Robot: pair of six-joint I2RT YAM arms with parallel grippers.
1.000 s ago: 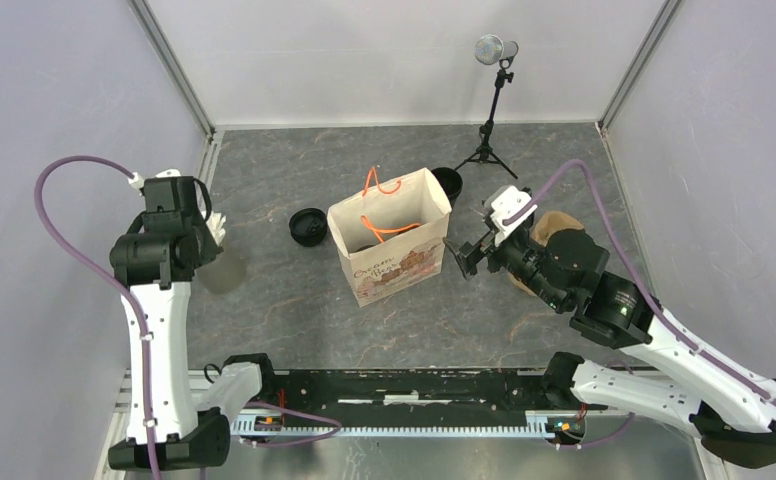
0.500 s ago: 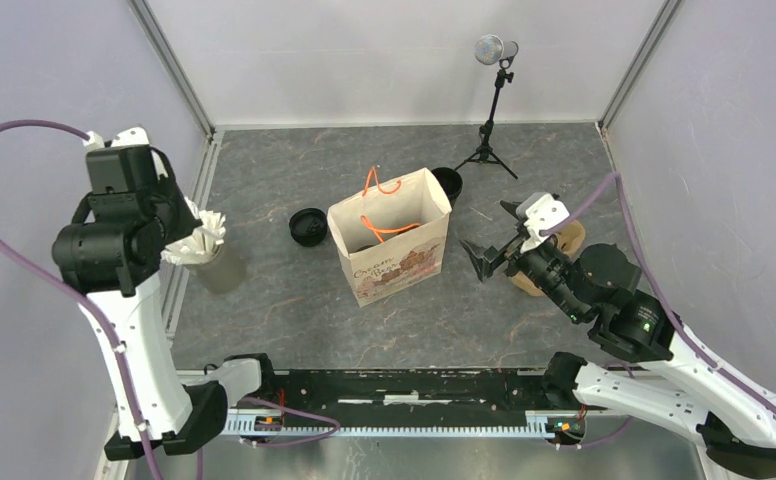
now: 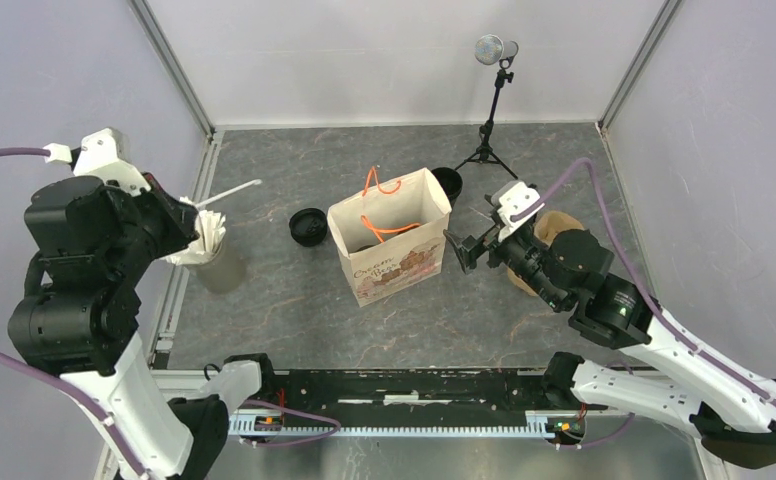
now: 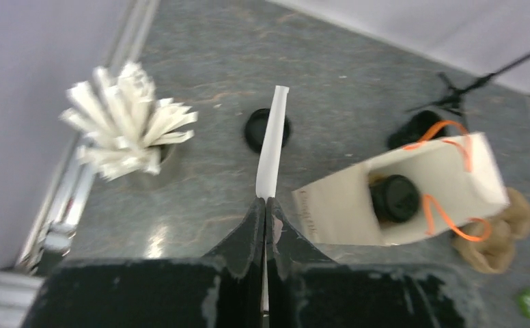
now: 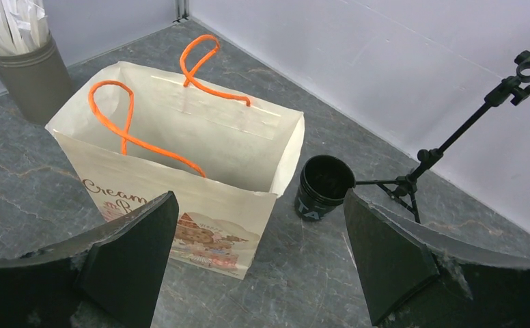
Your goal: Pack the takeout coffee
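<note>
1. Since the left tool is clamped shut on a single wrapped straw, raised at the near left above the holder, keep that pinch firm. The straw is thin and gripped near one end, so I judge a fast swing could whip it or let it slip.
2. Carry it right toward the bag, which stands mid-counter with its mouth open. Come in from above and clear the orange handles, one of which lies across the opening.
3. The right tool, jaws wide apart and empty, hangs just right of the bag. It could steady that wall if the bag rocks, but it should not crowd the mouth.
4. One cup sits inside the bag, its round black top showing. Aim the straw beside it, along a wall, and let go only once the tip is below the rim.
5. Two more cups stand outside the bag: the left cup just beside it, and the far cup at its far right corner, near the tripod. The carrier lies right, partly under the right arm. Packing looks far from done.
</note>
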